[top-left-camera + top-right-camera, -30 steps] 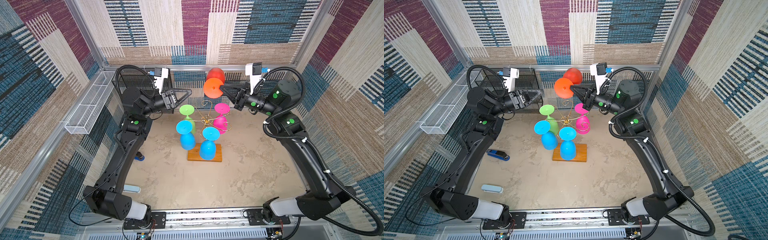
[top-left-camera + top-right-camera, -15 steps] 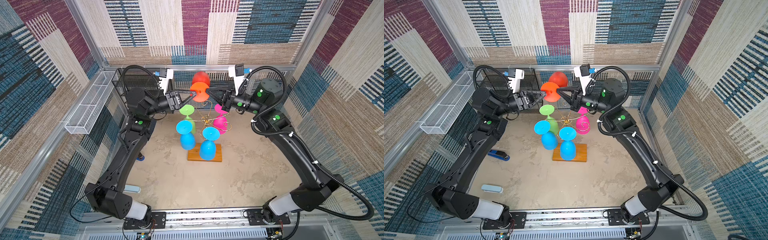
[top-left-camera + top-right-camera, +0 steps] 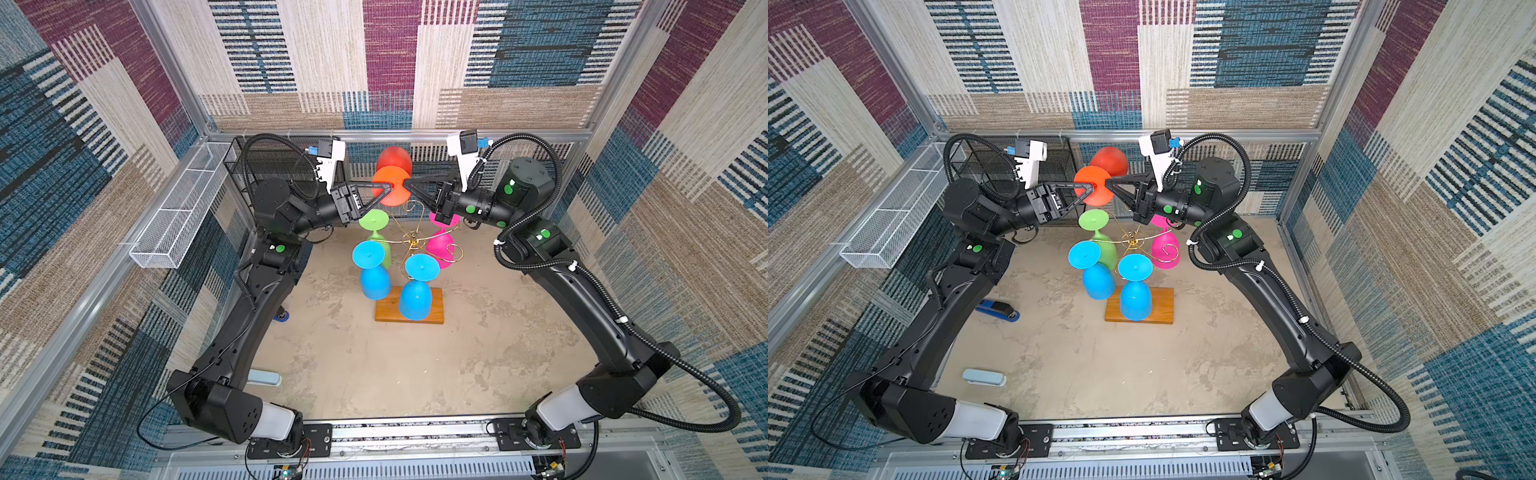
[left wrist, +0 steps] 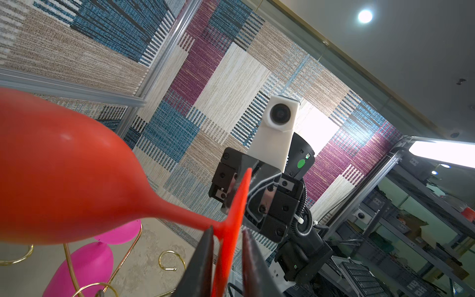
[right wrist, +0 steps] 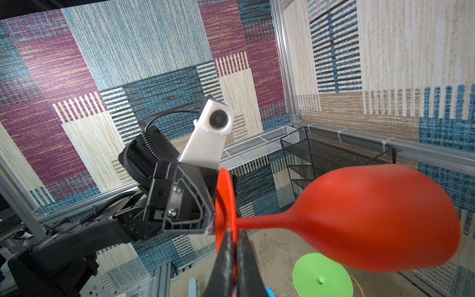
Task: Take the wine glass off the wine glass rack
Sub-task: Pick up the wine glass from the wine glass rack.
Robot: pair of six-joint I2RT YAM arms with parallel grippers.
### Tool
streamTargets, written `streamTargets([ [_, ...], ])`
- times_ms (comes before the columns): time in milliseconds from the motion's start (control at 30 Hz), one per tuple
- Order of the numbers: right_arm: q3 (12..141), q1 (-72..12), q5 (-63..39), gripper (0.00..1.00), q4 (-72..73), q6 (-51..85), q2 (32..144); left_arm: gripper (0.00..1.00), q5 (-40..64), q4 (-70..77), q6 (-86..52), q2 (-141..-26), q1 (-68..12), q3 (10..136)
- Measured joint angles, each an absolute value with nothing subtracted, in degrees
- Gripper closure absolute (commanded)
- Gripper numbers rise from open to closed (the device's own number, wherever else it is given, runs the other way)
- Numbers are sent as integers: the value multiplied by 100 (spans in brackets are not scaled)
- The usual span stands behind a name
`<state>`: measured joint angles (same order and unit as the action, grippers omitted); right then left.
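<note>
Sideways above rack [image 3: 434, 311], wine glass [image 3: 392, 194]

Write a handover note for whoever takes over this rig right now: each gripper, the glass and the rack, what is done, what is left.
Right gripper: shut on the foot of the orange wine glass.
Left gripper: jaws either side of the same foot; firm grip unclear.
Glass: held sideways in the air, above the wine glass rack.
Done: glass is off the rack.
Left: probably pass it over and set it down.

You have a mottled beige tabletop [image 3: 1084, 365] carrying the wine glass rack [image 3: 1131, 240] on its wooden base [image 3: 1163, 305], a blue stapler [image 3: 998, 311] and a pale blue case [image 3: 984, 377].
</note>
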<state>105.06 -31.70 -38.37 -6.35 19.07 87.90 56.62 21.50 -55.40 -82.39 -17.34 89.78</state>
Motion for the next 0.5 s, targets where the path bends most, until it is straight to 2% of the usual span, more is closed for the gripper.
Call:
streamTargets([
  [67,10506,-3179,-3793,100,-626,1986,8790,100,5627,2180,-5533,-8237,-1734,8971],
  [133,10506,-3181,-3793,100,-589,2034,8790,100,5625,2259,-5537,-8226,-1734,8949],
  [167,10506,-3188,-3793,96,-580,2043,8788,100,5612,2324,-5561,-8215,-1734,8925],
  [200,10506,-3190,-3793,87,-572,2053,8783,100,5601,2381,-5594,-8204,-1734,8899],
  [267,10492,-3199,-3767,56,-548,2008,8753,100,5583,2536,-5800,-8187,-1723,8862],
  [367,10283,-3208,-3522,17,-694,1765,8536,100,5439,2829,-6296,-8171,-1629,8888],
  [400,10138,-3214,-3406,7,-703,1680,8416,100,5378,2895,-6429,-8169,-1594,8930],
  [433,9913,-3212,-3242,1,-735,1549,8228,100,5299,2952,-6578,-8169,-1559,8993],
  [500,9367,-3212,-2908,1,-631,1234,7804,100,5157,2956,-6757,-8158,-1544,9146],
])
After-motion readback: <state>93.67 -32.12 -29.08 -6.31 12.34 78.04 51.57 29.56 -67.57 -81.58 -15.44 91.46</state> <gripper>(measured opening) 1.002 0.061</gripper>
